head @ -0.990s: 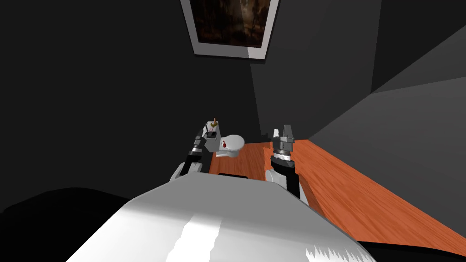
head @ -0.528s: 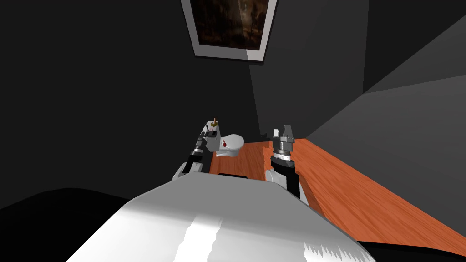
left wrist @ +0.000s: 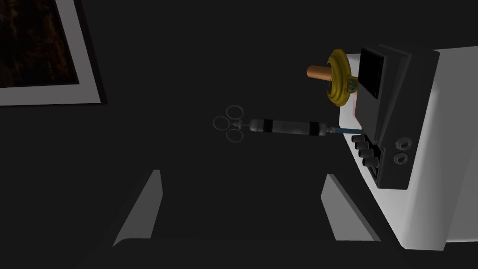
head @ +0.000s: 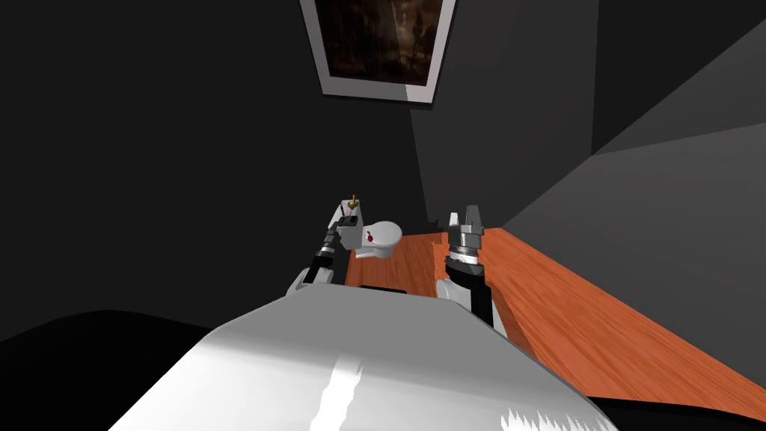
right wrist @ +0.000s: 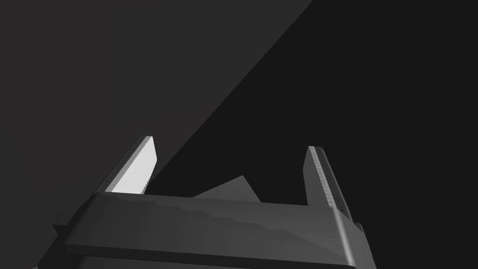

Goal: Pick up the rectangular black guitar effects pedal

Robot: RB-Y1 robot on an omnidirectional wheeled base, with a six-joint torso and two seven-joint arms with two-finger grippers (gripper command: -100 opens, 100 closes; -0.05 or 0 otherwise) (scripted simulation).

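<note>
Black on white: spotting the pedal (left wrist: 390, 121), boxy, a row of knobs and two jacks along one side, lying flat on the top of a white stand (left wrist: 429, 187) and running along most of its length. Sharing that top at one end with a gold ring-shaped piece (left wrist: 340, 81) on a copper-coloured peg, and just beside it with a syringe (left wrist: 284, 127), needle end toward the stand's top, finger rings away.

Coming in with the left gripper (left wrist: 242, 175): blades spread wide, nothing between them, aimed past the stand's edge rather than at the pedal, leaving it outside one blade. Over the last second, only small stuff: a slight swing of the head camera, shown by the wall corner sliding on the right, own move and not the room's. Along with it, a little creep of the left forearm toward the stand. No touch, no lift. Reads as approach not finished; probably needs a sideways shift to bracket the pedal before closing.

Holding the right gripper (head: 463, 217) up over the wood, blades apart too, empty.

Underneath, orange wood grain (head: 598, 329), a floor by the look of it, stretching off to the right. Around, dark grey walls, a framed dark picture (head: 378, 41) high up, a black area low on the left.
</note>
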